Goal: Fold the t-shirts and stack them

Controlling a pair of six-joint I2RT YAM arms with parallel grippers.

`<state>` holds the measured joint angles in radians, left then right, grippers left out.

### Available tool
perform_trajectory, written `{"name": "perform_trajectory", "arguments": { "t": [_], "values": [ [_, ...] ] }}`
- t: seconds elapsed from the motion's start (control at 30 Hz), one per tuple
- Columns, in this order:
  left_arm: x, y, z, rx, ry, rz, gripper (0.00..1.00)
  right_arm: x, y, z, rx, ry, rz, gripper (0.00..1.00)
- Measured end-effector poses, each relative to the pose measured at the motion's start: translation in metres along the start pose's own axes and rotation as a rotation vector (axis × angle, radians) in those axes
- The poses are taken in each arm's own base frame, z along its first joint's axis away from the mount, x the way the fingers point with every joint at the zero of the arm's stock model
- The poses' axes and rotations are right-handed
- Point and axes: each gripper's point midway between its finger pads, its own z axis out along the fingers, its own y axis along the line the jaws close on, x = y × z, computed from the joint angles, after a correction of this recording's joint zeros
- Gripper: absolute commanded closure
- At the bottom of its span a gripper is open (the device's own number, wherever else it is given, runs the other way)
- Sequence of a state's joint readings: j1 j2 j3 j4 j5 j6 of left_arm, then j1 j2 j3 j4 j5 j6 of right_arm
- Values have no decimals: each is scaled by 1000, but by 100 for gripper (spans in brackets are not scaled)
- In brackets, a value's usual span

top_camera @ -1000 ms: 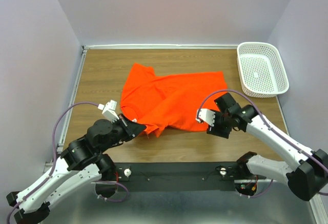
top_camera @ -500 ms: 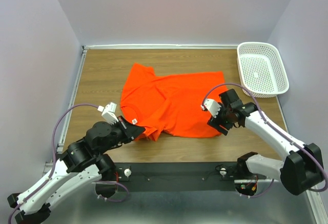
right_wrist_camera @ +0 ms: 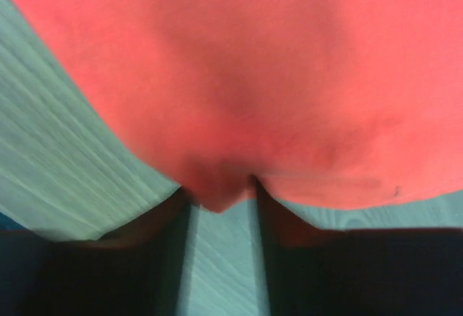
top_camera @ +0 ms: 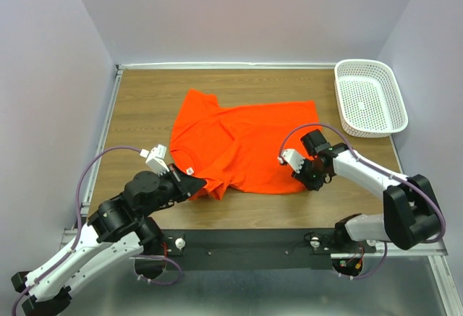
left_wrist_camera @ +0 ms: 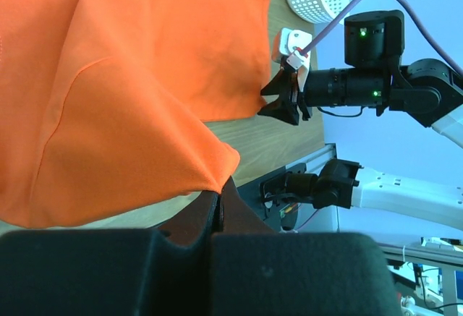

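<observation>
Wooden bench [top_camera: 145, 99]: pinching orange-red t-shirt [top_camera: 239, 142] hem in closed left pincer [left_wrist_camera: 219, 194], straddling its corner with open right pincer [right_wrist_camera: 221, 197].

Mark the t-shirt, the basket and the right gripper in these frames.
t-shirt [top_camera: 242, 146]: top external view, middle of the body fabric.
basket [top_camera: 369, 103]: top external view, bare perforated floor.
right gripper [left_wrist_camera: 273, 101]: left wrist view, midway between the tips of its jaws, at the shirt's edge.
</observation>
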<state>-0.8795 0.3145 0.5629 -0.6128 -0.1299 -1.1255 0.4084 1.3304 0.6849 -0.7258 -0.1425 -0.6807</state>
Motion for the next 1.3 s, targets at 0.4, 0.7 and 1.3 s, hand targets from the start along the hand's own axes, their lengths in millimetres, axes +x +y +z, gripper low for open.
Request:
{"name": "perform_trajectory", "arguments": {
  "t": [0.4, 0.7, 1.3],
  "values": [
    [0, -2, 1, 10, 2, 14, 100, -69, -67, -161, 429, -249, -107, 28],
    [4, -2, 3, 10, 29, 41, 100, -44, -26, -127, 214, -179, -179, 18],
    [8, -11, 3, 57, 49, 46, 100, -62, -69, 0, 169, -67, 82, 31]
  ]
}}
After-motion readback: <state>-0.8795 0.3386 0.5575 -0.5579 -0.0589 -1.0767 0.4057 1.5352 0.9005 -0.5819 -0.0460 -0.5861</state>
